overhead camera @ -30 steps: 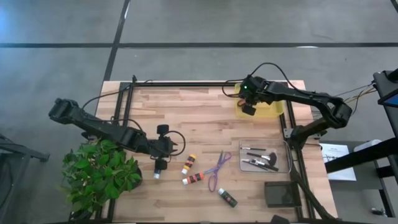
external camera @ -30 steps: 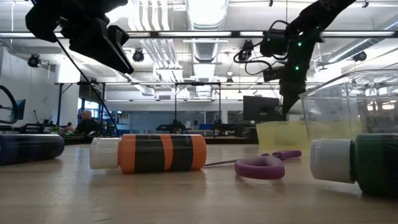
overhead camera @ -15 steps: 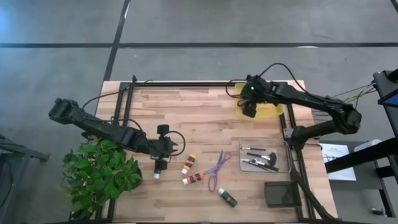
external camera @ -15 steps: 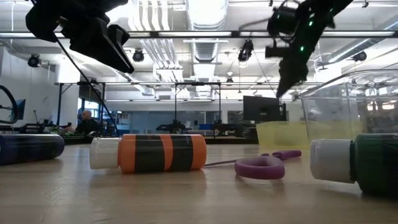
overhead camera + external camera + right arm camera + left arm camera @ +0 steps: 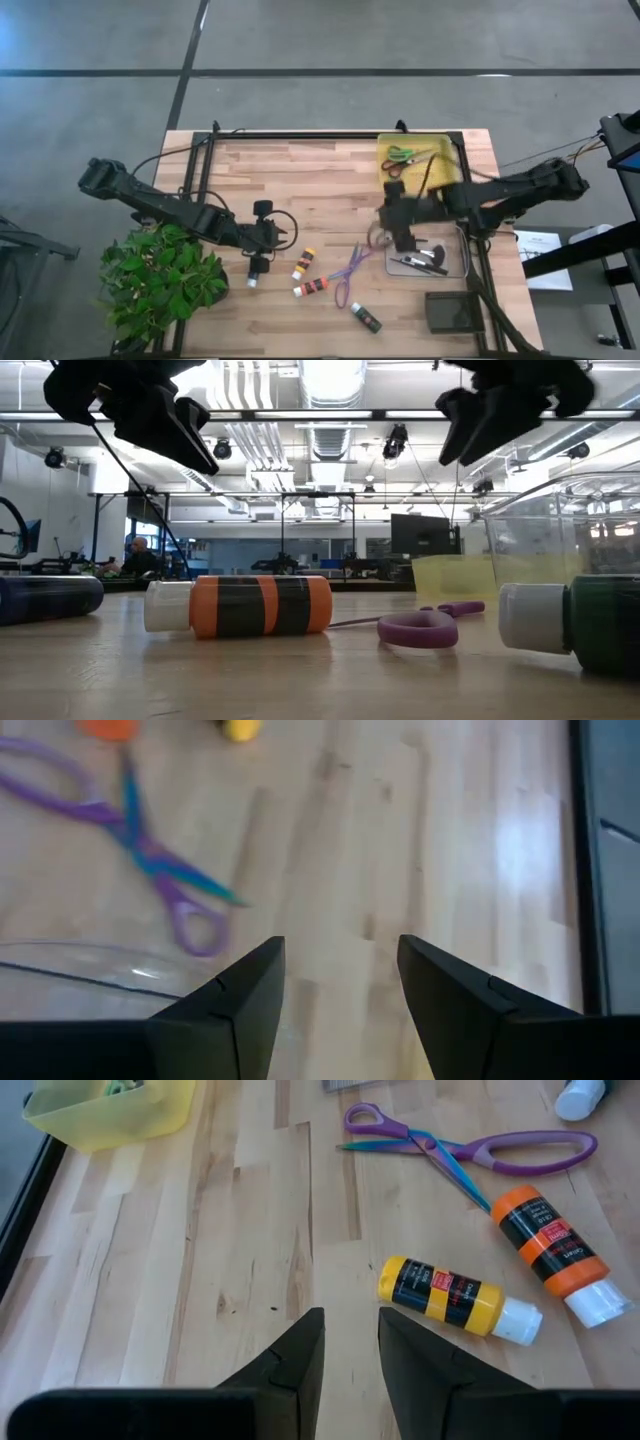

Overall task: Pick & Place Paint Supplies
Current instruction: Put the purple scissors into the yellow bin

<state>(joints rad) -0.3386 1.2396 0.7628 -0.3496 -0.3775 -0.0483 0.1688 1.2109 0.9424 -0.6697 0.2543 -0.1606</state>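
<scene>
The wooden table [image 5: 330, 180] holds everything, and the purple scissors [image 5: 351, 270] lie near its middle, so each place here is told from them. The leafy plant [image 5: 160, 285] sits far off to one side, at the table's edge. The yellow bin [image 5: 445, 165] is well away near the back edge, with green and red scissors [image 5: 402, 160] inside. The clear tray [image 5: 460, 262] with dark brushes [image 5: 420, 258] sits near the purple scissors. The right gripper [image 5: 399, 230] hangs between the scissors and the tray, its fingers [image 5: 240, 990] spread apart and holding nothing. The left gripper [image 5: 350, 1345] hangs beyond the yellow tube [image 5: 303, 264], its fingers close together with a thin gap, holding nothing. The orange tube [image 5: 311, 287] lies just beside the scissors. The green bottle [image 5: 366, 317] lies near them, closer to the front edge.
</scene>
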